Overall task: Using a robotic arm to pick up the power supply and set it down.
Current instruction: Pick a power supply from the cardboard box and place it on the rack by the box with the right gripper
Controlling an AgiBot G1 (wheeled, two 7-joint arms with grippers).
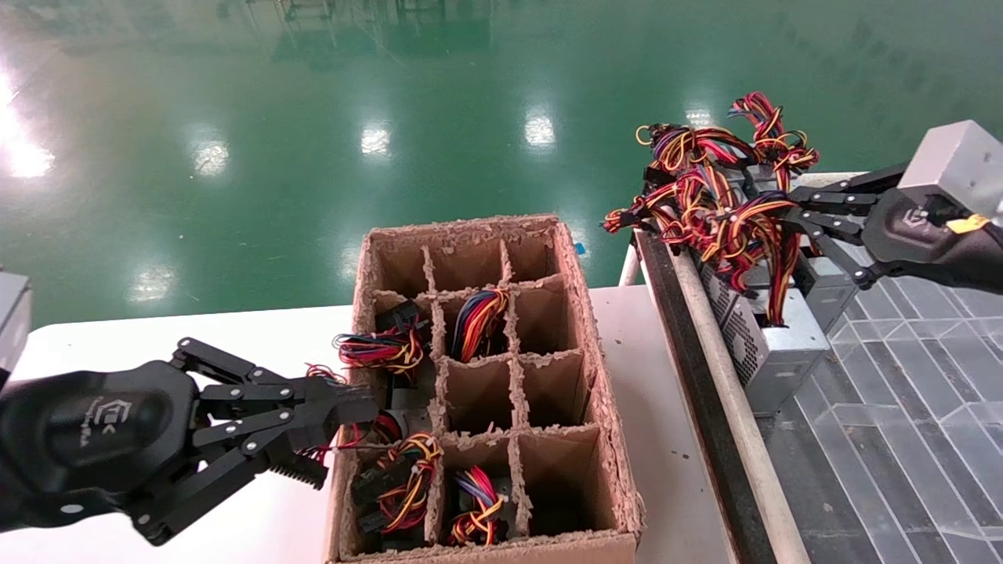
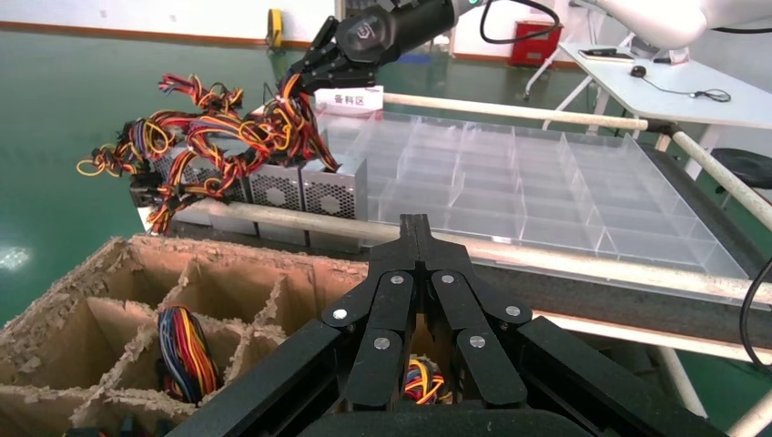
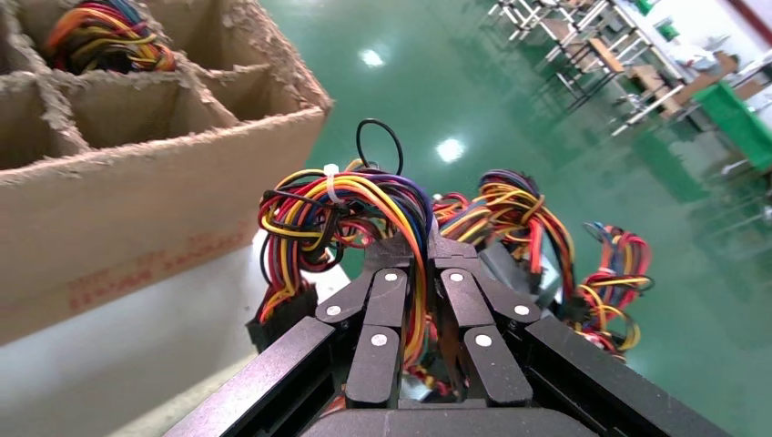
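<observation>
My left gripper (image 1: 345,415) is held level well above the white counter (image 1: 157,337), its tips at the near left edge of the brown cardboard box (image 1: 607,407). In my left wrist view these fingers (image 2: 416,246) are pressed flat together with nothing between them. Loose red and yellow wires lie just beside the tips in the box's left cells.

The cardboard box stands in the middle of the counter, split by ragged dividers into a grid of cells. Several cells along its left and near sides, and one in the middle column farther back, hold coloured wire bundles (image 1: 479,313); the cells on the right side show only bare cardboard.

Right of the box runs a dark rail, and beyond it a surface of clear plastic trays (image 2: 546,191). Grey boxes with perforated faces stand in a row against the rail at the far end of the trays, each topped with tangled wires. The power supply (image 1: 740,329) is the nearest of them, resting on its base.

My right gripper (image 1: 772,207) reaches in from the right, up at the top of that wire mass (image 1: 721,211). In my right wrist view the fingers (image 3: 387,250) are closed into the bundle of red, yellow, orange and black wires, with strands running between them.
</observation>
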